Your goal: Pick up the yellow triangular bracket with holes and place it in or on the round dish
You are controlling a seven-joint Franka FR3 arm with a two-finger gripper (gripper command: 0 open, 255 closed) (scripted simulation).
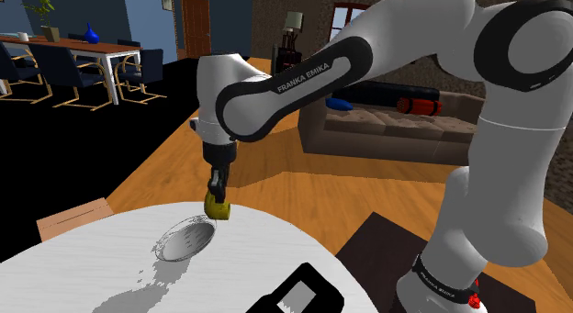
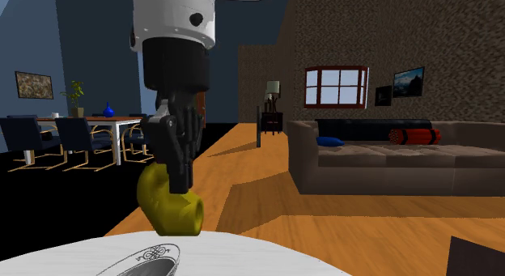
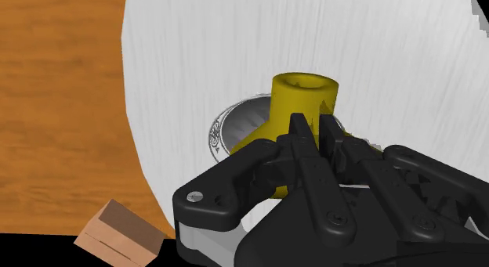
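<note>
The yellow bracket (image 2: 168, 203) is a chunky bent piece with a hollow end, and it hangs in the air clasped by my black gripper (image 2: 175, 179). In the shoulder view the yellow bracket (image 1: 218, 207) hovers just above the far rim of the round dish (image 1: 184, 239), a shallow grey dish with a patterned rim on the white round table (image 1: 110, 274). From the wrist, the yellow bracket (image 3: 299, 109) sits between my fingers, with part of the dish (image 3: 235, 128) showing just beyond it. The dish rim (image 2: 150, 257) lies right under the held piece.
A black box with a grey panel (image 1: 298, 294) lies on the table near the stand. A small cardboard box (image 1: 75, 218) sits on the floor past the table's edge, also the cardboard box (image 3: 119, 233). A sofa (image 1: 395, 123) and dining set (image 1: 73, 63) stand far off.
</note>
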